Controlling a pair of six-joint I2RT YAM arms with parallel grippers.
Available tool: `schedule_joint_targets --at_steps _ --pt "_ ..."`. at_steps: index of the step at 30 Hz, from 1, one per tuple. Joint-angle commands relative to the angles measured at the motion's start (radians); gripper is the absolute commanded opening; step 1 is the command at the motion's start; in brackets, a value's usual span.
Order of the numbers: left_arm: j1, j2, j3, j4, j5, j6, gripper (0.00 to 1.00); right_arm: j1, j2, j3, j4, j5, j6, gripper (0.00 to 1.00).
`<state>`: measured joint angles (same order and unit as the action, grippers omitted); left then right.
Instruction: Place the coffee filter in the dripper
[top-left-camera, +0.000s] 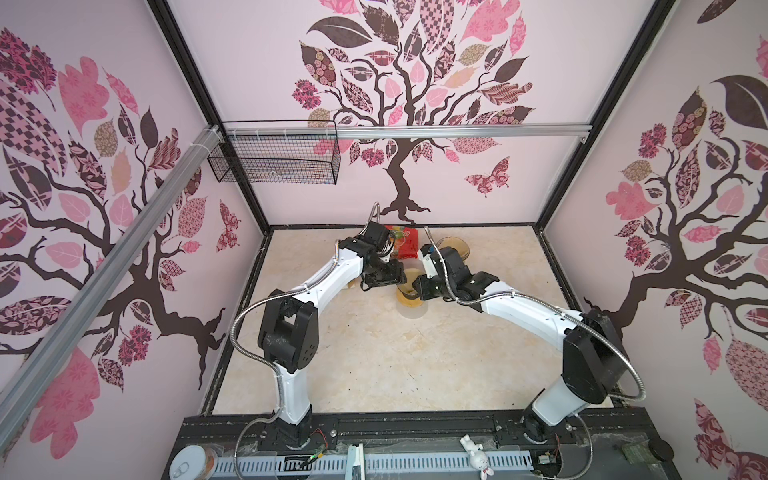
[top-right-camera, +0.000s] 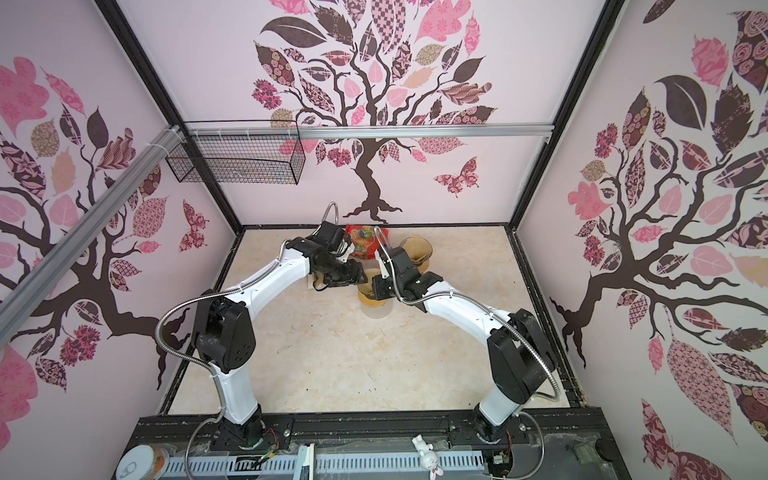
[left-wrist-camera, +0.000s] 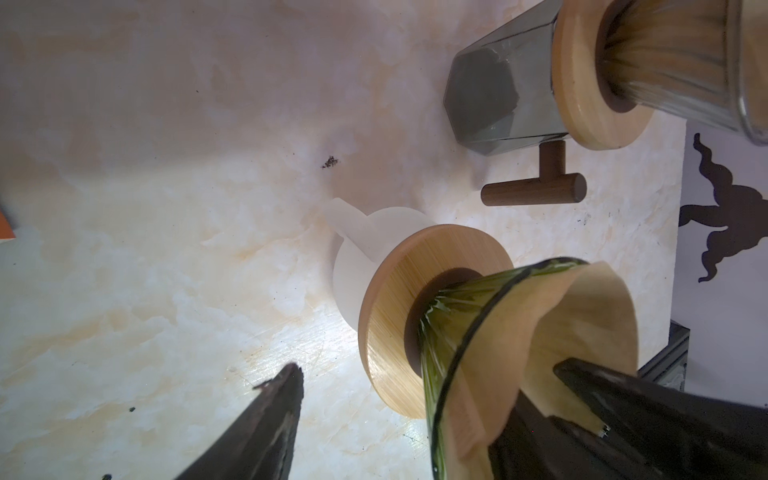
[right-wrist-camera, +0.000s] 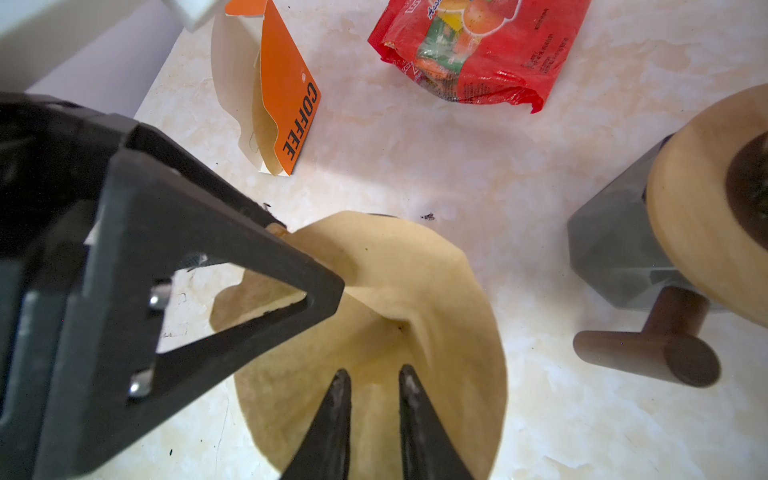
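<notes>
At the middle of the surface, your filter sits opened up inside the green glass dripper, which stands on a white mug. Your left tool is spread wide and straddles the dripper's wall, with one finger inside against the paper. Your right tool hangs over the filter, released, its jaws narrowly parted.

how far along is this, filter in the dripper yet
Mostly done: the filter sits opened inside the green dripper. In hand: the left gripper, open, has one finger inside it; the right gripper hovers narrowly open over it. Left, probably: smooth the crease, withdraw both.
</notes>
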<state>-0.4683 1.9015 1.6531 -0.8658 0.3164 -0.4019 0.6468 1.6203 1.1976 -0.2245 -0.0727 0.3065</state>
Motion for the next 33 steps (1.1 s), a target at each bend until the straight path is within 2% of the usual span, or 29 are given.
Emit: schedule_joint_targets --at_steps 1,14,17,22,33 --pt "0.008 -0.033 -0.024 0.019 0.016 -0.007 0.7 0.005 0.006 0.014 -0.014 -0.004 -0.012 0.24" --pt "0.011 -0.091 -0.047 0.058 0.031 -0.008 0.7 0.005 0.004 0.017 -0.016 -0.003 -0.013 0.25" --pt "0.012 -0.11 -0.054 0.061 0.004 -0.008 0.7 0.004 0.003 0.021 -0.02 0.0 -0.012 0.25" --pt "0.011 -0.104 -0.041 0.009 -0.106 -0.008 0.68 0.005 -0.005 0.033 -0.025 0.0 -0.008 0.25" --pt "0.006 -0.063 -0.021 -0.017 -0.103 -0.002 0.67 0.004 -0.047 0.038 -0.017 -0.002 0.003 0.25"
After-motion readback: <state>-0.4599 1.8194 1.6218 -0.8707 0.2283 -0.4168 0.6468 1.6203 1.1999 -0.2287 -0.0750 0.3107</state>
